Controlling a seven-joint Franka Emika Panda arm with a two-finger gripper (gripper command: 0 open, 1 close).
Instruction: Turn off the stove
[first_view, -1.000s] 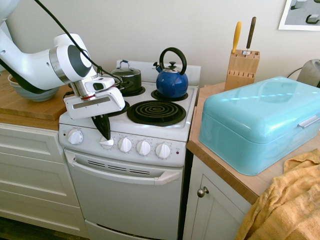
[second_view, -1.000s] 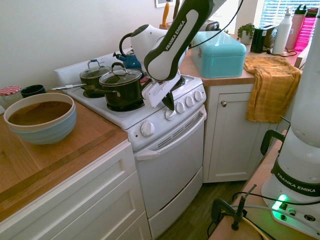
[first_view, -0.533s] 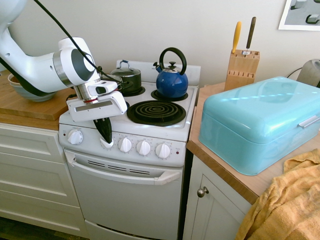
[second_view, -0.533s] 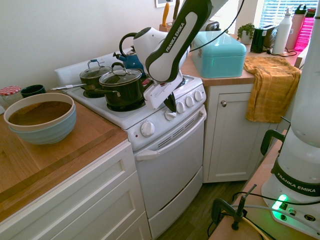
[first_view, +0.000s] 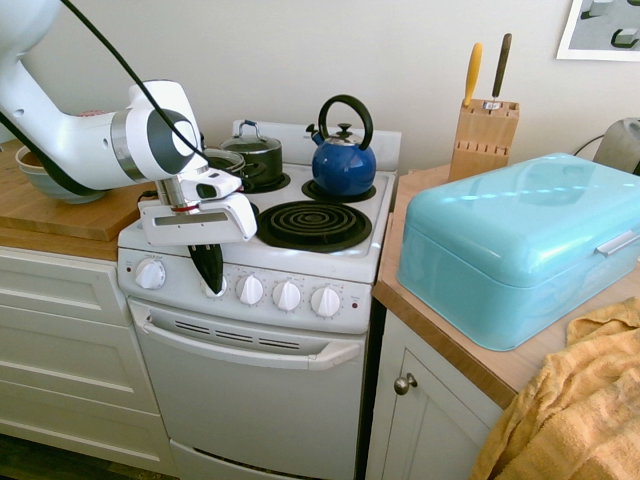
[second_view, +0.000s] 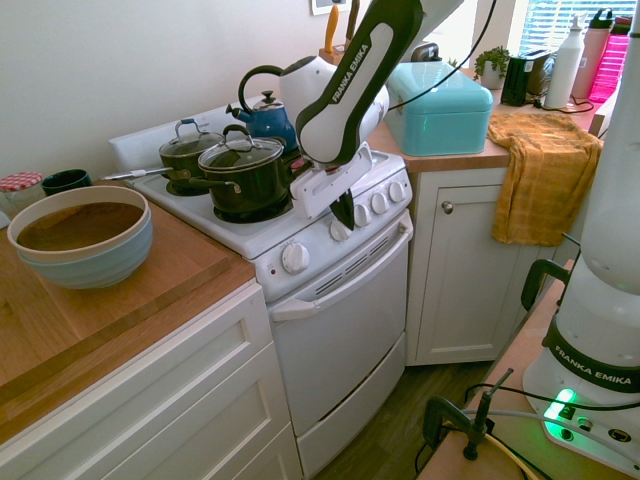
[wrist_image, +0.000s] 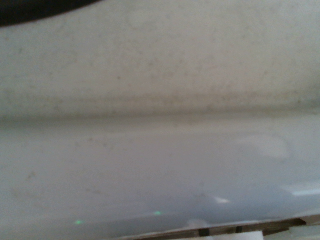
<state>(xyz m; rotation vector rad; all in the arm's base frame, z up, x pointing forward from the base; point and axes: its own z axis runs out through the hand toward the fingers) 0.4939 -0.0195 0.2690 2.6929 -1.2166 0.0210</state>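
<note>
Pointing down at stove (first_view: 262, 330) front panel, 2nd knob (first_view: 212, 287) from left; jaws closed, nothing held.

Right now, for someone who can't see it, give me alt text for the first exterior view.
A white robot arm's shut gripper points down at the second knob from the left on the white stove's front panel. A blue kettle and a lidded black pot sit on the back burners; a turquoise bread box rests on the wooden counter beside it.
</note>
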